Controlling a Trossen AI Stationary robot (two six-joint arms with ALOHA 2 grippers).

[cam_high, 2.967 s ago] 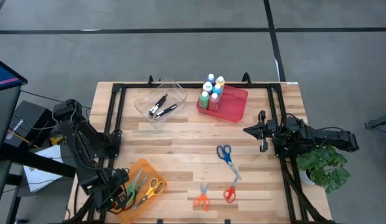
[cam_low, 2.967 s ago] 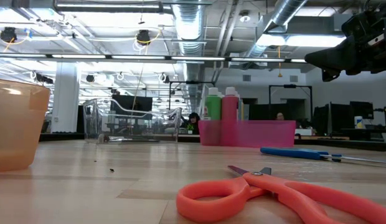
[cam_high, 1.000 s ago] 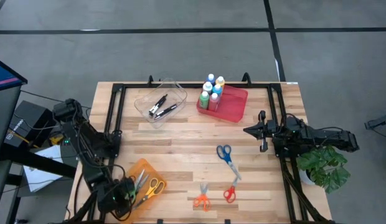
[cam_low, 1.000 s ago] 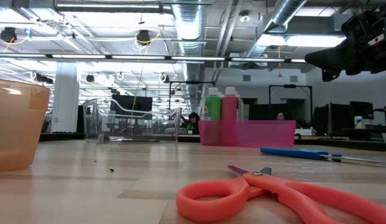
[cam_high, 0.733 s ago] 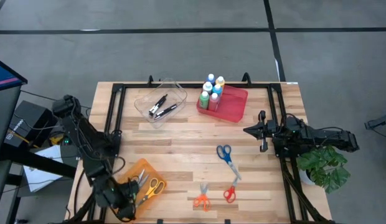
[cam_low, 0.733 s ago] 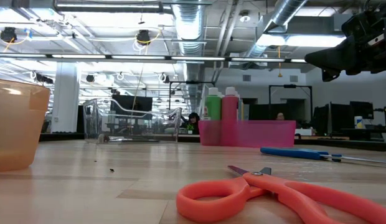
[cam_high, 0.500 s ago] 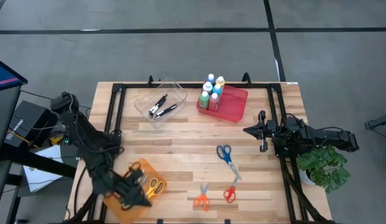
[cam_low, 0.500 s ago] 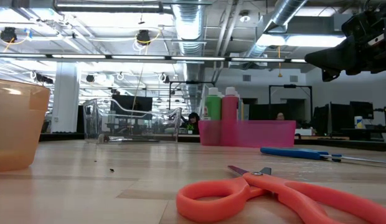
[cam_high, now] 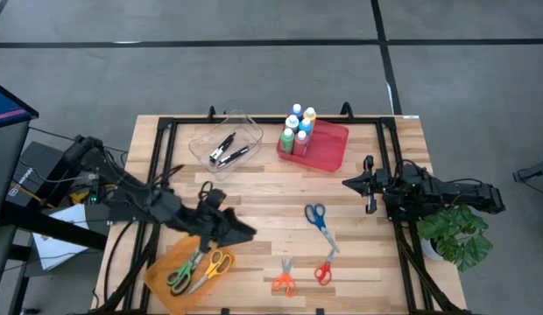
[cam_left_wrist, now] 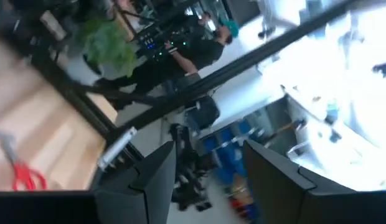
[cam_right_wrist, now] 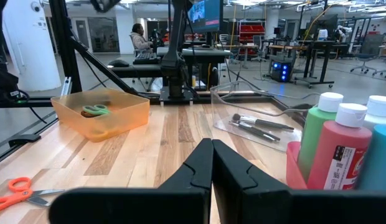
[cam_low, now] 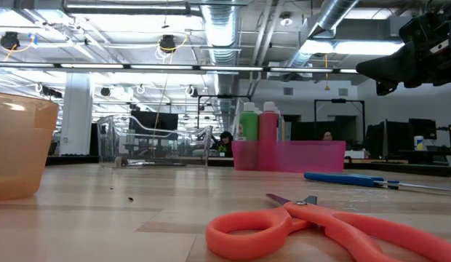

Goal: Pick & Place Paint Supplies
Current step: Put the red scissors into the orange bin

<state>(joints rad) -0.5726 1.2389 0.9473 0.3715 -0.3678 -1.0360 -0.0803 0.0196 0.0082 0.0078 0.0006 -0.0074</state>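
Observation:
Several paint bottles (cam_high: pixel 298 128) with white caps stand upright on their bases in the left end of a red bin (cam_high: pixel 328 150) at the table's far middle. The low view shows a green one (cam_low: pixel 249 125) and a red one (cam_low: pixel 269 125). They also show in the right wrist view: green (cam_right_wrist: pixel 320 135) and red (cam_right_wrist: pixel 342 155). My left gripper (cam_high: pixel 246 231) hovers open and empty above the table's middle left, pointing right; its fingers stand apart in the left wrist view (cam_left_wrist: pixel 205 180). My right gripper (cam_high: pixel 348 184) waits shut at the right side (cam_right_wrist: pixel 211 157).
An orange bin (cam_high: pixel 163 278) at the near left holds green and yellow scissors. A clear bin (cam_high: pixel 226 147) with black pens stands at the far left middle. Blue scissors (cam_high: pixel 317 216), orange scissors (cam_high: pixel 283 281) and red scissors (cam_high: pixel 322 272) lie on the near right boards.
My left gripper has risen from the orange bin at the near left corner and swung toward the table's middle, turning until it points at the right edge. The scissors stay in the bin. My right arm has kept still.

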